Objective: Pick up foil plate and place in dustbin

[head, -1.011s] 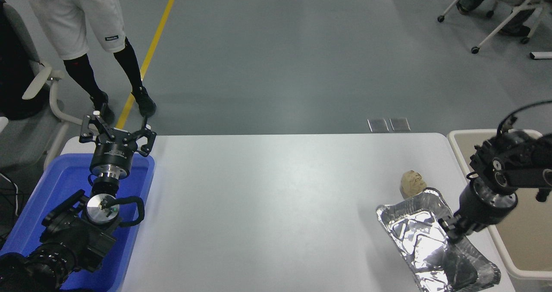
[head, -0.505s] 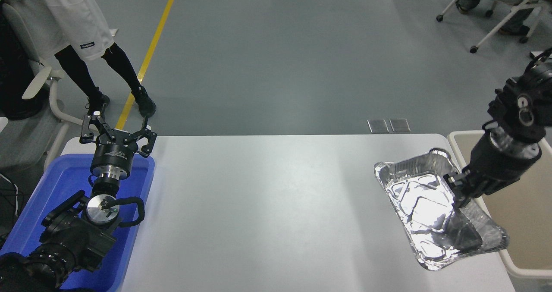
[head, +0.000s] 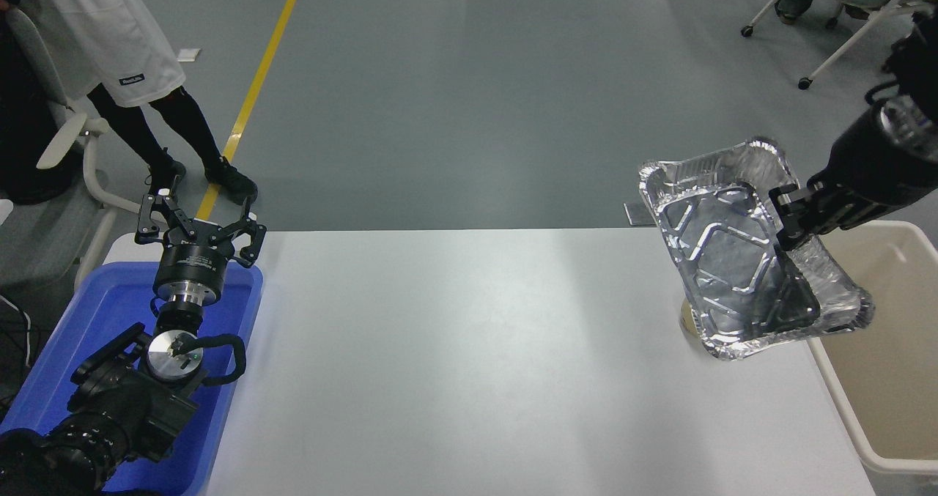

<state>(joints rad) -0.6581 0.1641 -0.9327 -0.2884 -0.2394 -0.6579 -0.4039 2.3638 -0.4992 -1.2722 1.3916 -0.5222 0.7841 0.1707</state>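
The foil plate (head: 725, 254) is a shiny silver ridged tray, held well above the table's right end and tilted toward me. My right gripper (head: 790, 225) is shut on its right rim. The dustbin (head: 879, 379), a beige tub with a thick rim, stands off the table's right edge, just right of and below the plate. My left gripper (head: 198, 225) is open and parked at the lower left over the blue tub.
A blue plastic tub (head: 73, 335) sits at the table's left end under my left arm. A tan paper lump (head: 687, 324) peeks out under the plate's lower edge. A person (head: 124, 64) stands beyond the table's far left. Wheeled chairs stand at the top right.
My right gripper has lifted the foil plate off the table, up and slightly right toward the beige tub. The plate now hides most of the tan lump. The person leaned slightly left.
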